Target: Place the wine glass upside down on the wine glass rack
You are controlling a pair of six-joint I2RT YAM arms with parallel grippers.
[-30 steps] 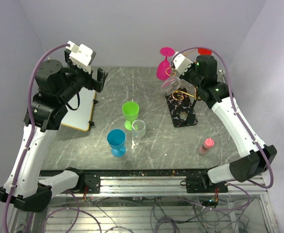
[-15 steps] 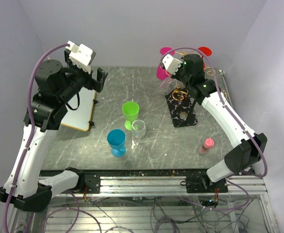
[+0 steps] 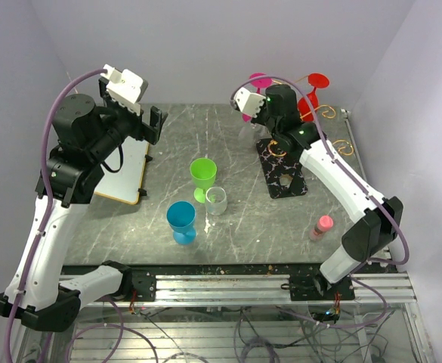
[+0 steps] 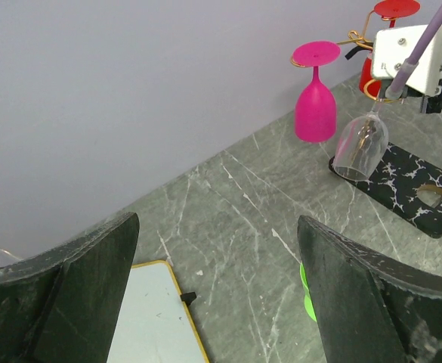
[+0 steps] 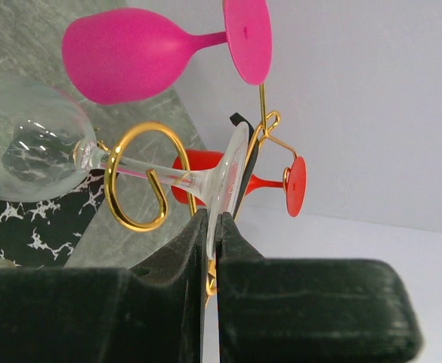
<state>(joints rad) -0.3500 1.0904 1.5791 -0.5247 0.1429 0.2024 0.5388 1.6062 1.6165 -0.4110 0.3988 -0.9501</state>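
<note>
At far left my left gripper (image 4: 217, 295) hangs above a white board (image 3: 122, 170) on the counter (image 3: 205, 128), its jaws wide apart and holding nothing. Toward the middle stand a blue cup (image 3: 181, 221), a green cup (image 3: 202, 175) and a small clear cup (image 3: 216, 200), well apart from the work. Further right, the clear wine glass (image 4: 360, 147) hangs bowl-down and tilted. Its stem is threaded through a curled gold arm of the wine glass rack (image 4: 409, 185), just beside a pink glass (image 4: 315, 106) hung there, with a red glass (image 5: 295, 185) behind. My right gripper (image 5: 213, 219) is clamped on the edge of the clear glass's thin foot. I judge the glass light, stiff, slick and breakable, so the foot or stem is the place to hold, gently. Room is tight here: wire curls and the neighbouring glasses crowd it, the wall stands close behind, and open counter lies only leftward.
</note>
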